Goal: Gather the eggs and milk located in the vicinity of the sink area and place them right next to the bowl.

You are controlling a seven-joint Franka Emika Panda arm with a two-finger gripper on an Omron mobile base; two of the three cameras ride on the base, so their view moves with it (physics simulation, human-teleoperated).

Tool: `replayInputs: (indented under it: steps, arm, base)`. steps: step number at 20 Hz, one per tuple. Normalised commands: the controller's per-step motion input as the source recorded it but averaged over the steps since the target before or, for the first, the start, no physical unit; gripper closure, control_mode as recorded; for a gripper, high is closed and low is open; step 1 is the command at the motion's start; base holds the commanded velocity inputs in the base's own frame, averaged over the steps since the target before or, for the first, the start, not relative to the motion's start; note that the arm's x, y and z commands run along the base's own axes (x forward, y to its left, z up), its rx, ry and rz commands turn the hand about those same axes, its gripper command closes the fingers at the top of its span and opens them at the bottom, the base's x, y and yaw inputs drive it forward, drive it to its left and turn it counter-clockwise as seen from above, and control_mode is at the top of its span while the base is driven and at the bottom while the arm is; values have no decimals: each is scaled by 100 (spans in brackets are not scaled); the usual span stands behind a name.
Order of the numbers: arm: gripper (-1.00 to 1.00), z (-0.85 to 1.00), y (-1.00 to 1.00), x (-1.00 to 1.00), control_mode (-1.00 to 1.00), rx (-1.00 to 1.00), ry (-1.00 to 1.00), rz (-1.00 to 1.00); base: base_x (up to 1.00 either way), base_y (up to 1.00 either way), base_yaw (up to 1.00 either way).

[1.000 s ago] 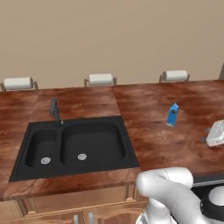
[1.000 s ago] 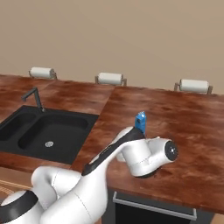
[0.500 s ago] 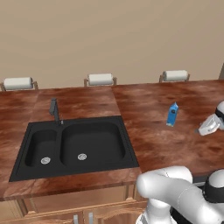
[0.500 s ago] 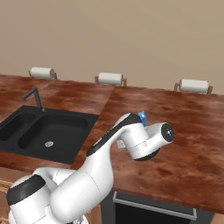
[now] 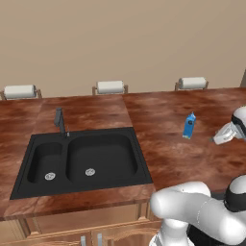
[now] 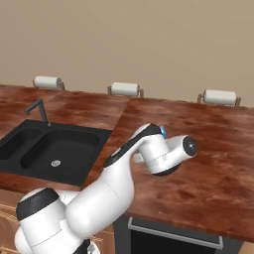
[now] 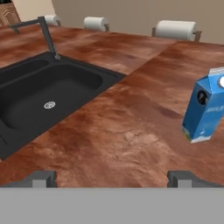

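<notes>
On the reddish-brown wood-grain table (image 7: 131,131), right of the black double-basin sink (image 5: 81,161), the small blue gable-topped milk carton (image 7: 204,108) is seen upright. Claw (image 7: 113,178) is spread, empty; carton lies ahead-right of it, well apart.

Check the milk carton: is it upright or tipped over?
Upright. The blue milk carton stands on its base on the counter, gable top up, right of the sink.

Kitchen: wooden counter (image 5: 168,158), black sink (image 5: 81,161), faucet (image 5: 60,122).
</notes>
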Motion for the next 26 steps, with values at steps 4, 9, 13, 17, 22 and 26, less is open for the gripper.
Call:
replayInputs:
  steps: [4,9,13,17,22,26]
  arm:
    - [-100,0,0,39,-100,0,-2,1]
    - [-100,0,0,33,-100,0,-13,3]
    - [-100,0,0,23,-100,0,-25,5]
    - [-100,0,0,21,-100,0,-31,6]
    - [-100,0,0,14,-100,0,-14,2]
    - [-100,0,0,15,-100,0,0,0]
  base:
    - [0,0,0]
    - [0,0,0]
    - [0,0,0]
    - [0,0,0]
    - [0,0,0]
    - [0,0,0]
